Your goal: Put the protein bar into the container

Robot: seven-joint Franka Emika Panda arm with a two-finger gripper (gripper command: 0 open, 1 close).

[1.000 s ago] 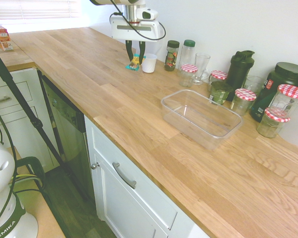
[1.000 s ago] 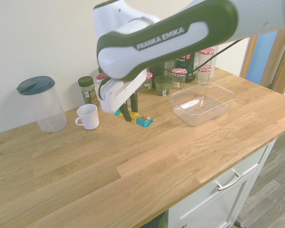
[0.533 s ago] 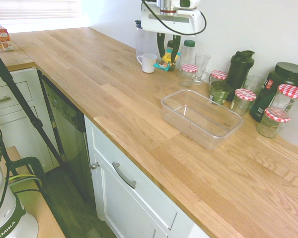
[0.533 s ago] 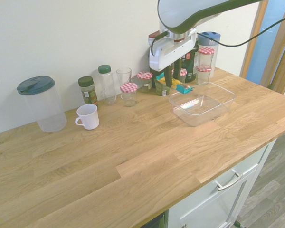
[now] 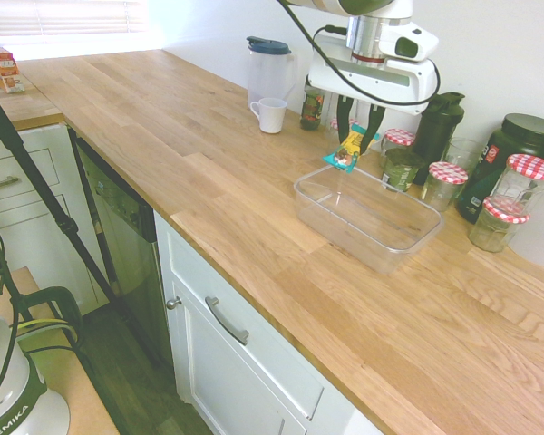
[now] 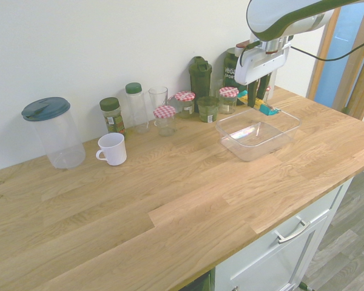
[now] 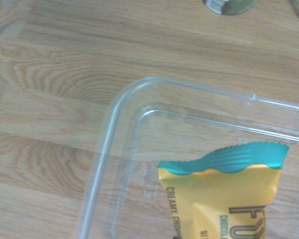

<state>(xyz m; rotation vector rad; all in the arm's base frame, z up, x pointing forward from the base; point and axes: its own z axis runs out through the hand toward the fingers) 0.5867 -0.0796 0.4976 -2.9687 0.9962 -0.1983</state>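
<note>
Protein bar (image 5: pixel 347 151) hangs in the air, pinched at its upper part between the narrow fingers of the gripper (image 5: pixel 357 127), which points straight down over the near-wall corner of the container (image 5: pixel 368 216); the bar's long axis runs steeply down and tilts a little, with one teal end lowest, just above the tub's rim and not touching it. In the second exterior view the bar (image 6: pixel 264 107) shows more level, its teal end sticking out sideways from the gripper (image 6: pixel 259 91) over the back edge of the container (image 6: pixel 258 132). The wrist view shows the bar (image 7: pixel 224 196) from close by, its zigzag teal edge and yellow middle with dark print lying over the clear tub's rounded corner (image 7: pixel 120 99). The tub sits on the wooden counter (image 5: pixel 190 145) with nothing in it. Behind it stand jars with red-checked lids (image 5: pixel 446 184); what they hold cannot be told. Only the exterior views show the white cup (image 5: pixel 272 114) and the clear jug (image 6: pixel 51 132) with its dark lid
</note>
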